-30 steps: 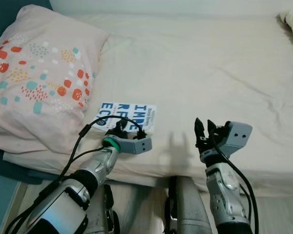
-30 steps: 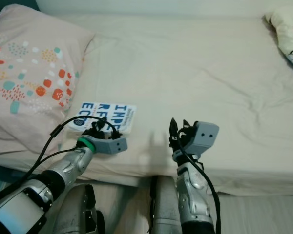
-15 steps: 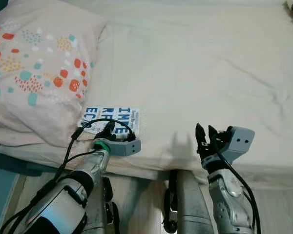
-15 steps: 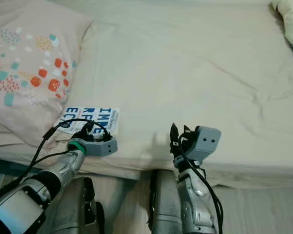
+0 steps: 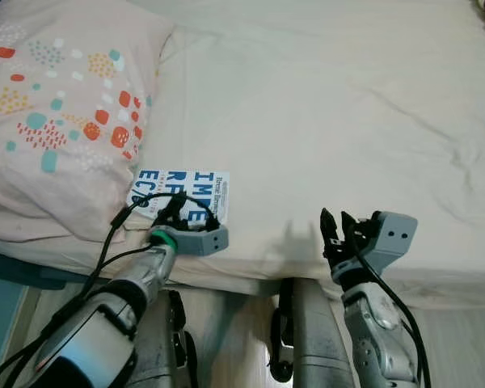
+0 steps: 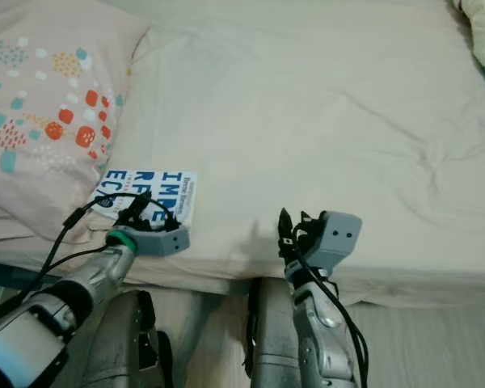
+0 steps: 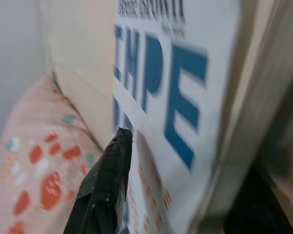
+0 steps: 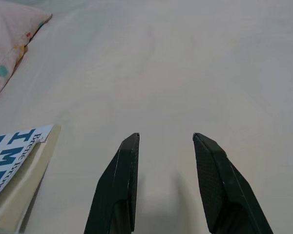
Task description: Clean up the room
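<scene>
At the bed (image 5: pixel 323 105) edge, beside the pillow (image 5: pixel 56 113), the book (image 5: pixel 182 194) lies flat; left end effector (image 5: pixel 178 217) straddles its near edge, fingers apart, apparently letting go of the book. Right end effector (image 5: pixel 334 234) hovers spread, empty.

left end effector (image 5: pixel 176 217) reaches forward low; right end effector (image 5: pixel 335 229) hovers, fingers apart.

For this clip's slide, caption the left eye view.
Left gripper at the near edge of a book beside the pillow on the bed; right gripper open, empty.

Glossy paper book (image 5: pixel 180 194), matt cloth sheet (image 5: pixel 323 121)
</scene>
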`<state>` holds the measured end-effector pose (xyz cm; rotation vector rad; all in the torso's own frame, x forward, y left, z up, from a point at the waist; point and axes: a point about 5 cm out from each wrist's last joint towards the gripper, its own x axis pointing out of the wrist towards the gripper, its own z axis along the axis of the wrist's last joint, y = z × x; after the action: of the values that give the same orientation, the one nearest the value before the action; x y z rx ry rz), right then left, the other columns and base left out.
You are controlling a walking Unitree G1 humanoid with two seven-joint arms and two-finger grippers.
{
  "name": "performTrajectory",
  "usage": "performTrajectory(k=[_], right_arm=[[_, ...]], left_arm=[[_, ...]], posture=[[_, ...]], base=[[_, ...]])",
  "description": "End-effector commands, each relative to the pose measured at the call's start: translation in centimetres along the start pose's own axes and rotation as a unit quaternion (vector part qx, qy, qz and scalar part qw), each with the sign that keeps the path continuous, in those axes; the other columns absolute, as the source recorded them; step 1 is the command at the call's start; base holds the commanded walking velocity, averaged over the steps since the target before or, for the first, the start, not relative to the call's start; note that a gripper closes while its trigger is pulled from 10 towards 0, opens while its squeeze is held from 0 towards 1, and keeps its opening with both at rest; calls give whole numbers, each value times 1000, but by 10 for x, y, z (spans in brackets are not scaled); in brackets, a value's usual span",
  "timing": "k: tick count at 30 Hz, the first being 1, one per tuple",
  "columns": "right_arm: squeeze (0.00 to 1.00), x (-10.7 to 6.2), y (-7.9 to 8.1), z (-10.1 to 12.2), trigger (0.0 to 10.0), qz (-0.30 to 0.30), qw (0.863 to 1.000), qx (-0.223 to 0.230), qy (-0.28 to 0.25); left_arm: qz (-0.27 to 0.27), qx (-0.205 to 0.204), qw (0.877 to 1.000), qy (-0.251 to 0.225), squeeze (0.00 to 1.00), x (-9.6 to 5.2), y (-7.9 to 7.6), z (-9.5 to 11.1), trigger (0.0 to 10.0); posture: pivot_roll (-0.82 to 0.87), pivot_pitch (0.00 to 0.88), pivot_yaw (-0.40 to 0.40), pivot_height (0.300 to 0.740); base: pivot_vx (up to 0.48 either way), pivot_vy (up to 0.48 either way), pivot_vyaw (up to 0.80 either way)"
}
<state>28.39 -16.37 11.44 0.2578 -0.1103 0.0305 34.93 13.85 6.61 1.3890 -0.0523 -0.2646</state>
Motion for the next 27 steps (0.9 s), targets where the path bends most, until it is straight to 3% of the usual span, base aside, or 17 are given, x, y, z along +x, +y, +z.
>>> performTrajectory(k=[1, 5, 6, 8, 9, 10, 11, 12, 14, 15, 16, 17, 19, 20, 21, 22, 27], right_arm=[[0, -4, -4, -8, 10000, -9, 1000, 3, 18], [0, -1, -4, -10, 10000, -5, 1000, 3, 21], [0, -1, -4, -10, 10000, -5, 1000, 3, 21], [0, 0, -4, -10, 10000, -5, 1000, 1, 21], [0, 0, -4, -10, 10000, -5, 1000, 1, 21], [0, 1, -4, -11, 10000, -4, 1000, 1, 21], [0, 1, -4, -11, 10000, -4, 1000, 1, 21], [0, 2, -4, -12, 10000, -1, 1000, 0, 21], [0, 2, -4, -12, 10000, -1, 1000, 0, 21], [0, 3, 0, -13, 10000, 6, 1000, -3, 22], [0, 4, 5, -15, 10000, 17, 1000, -2, 22], [0, 4, 5, -15, 10000, 17, 1000, -2, 22], [0, 5, 12, -18, 10000, 35, 999, -2, 26], [0, 5, 14, -19, 10000, 41, 999, -10, 28], [0, 5, 14, -19, 10000, 41, 999, -10, 28], [0, 6, 15, -20, 10000, 45, 998, -13, 30], [0, 7, 9, -21, 10000, 44, 998, -28, 27]], left_arm=[[-24, -19, 1000, -1, 0, -9, -10, -9, 10000], [-40, -96, 993, -54, 0, -25, -9, -13, 10000], [-40, -96, 993, -54, 0, -25, -9, -13, 10000], [-52, -165, 982, -78, 0, -37, -6, -9, 10000], [-52, -165, 982, -78, 0, -37, -6, -9, 10000], [-41, -245, 965, -88, 0, -45, 2, -5, 10000], [-41, -245, 965, -88, 0, -45, 2, -5, 10000], [-22, -309, 946, -99, 0, -51, 11, -2, 10000], [-22, -309, 946, -99, 0, -51, 11, -2, 10000], [8, -383, 919, -95, 0, -53, 24, 1, 10000], [50, -468, 878, -86, 0, -52, 40, 6, 10000], [50, -468, 878, -86, 0, -52, 40, 6, 10000], [93, -573, 809, -87, 0, -48, 61, 18, 10000], [102, -600, 788, -96, 0, -47, 69, 25, 10000], [102, -600, 788, -96, 0, -47, 69, 25, 10000], [102, -615, 775, -105, 0, -46, 74, 31, 10000], [91, -622, 767, -124, 0, -44, 79, 42, 10000]], posture=[[-79, 253, 96, 600], [-53, 225, 95, 600], [-53, 225, 95, 600], [-54, 212, 95, 600], [-54, 212, 95, 600], [-47, 190, 92, 600], [-47, 190, 92, 600], [-43, 172, 86, 600], [-43, 172, 86, 600], [-39, 156, 80, 600], [-36, 128, 67, 600], [-36, 128, 67, 600], [-38, 102, 51, 600], [-39, 98, 49, 600], [-39, 98, 49, 600], [-41, 86, 44, 600], [-52, 59, 39, 614]], base=[[0, 0, 0], [0, 0, 0], [0, 0, 0], [0, 0, 0], [0, 0, 0], [0, 0, 0], [0, 0, 0], [0, 0, 0], [0, 0, 0], [0, 0, 0], [0, 0, 0], [0, 0, 0], [0, 0, 0], [0, 0, 0], [0, 0, 0], [0, 0, 0], [0, 0, 0]])
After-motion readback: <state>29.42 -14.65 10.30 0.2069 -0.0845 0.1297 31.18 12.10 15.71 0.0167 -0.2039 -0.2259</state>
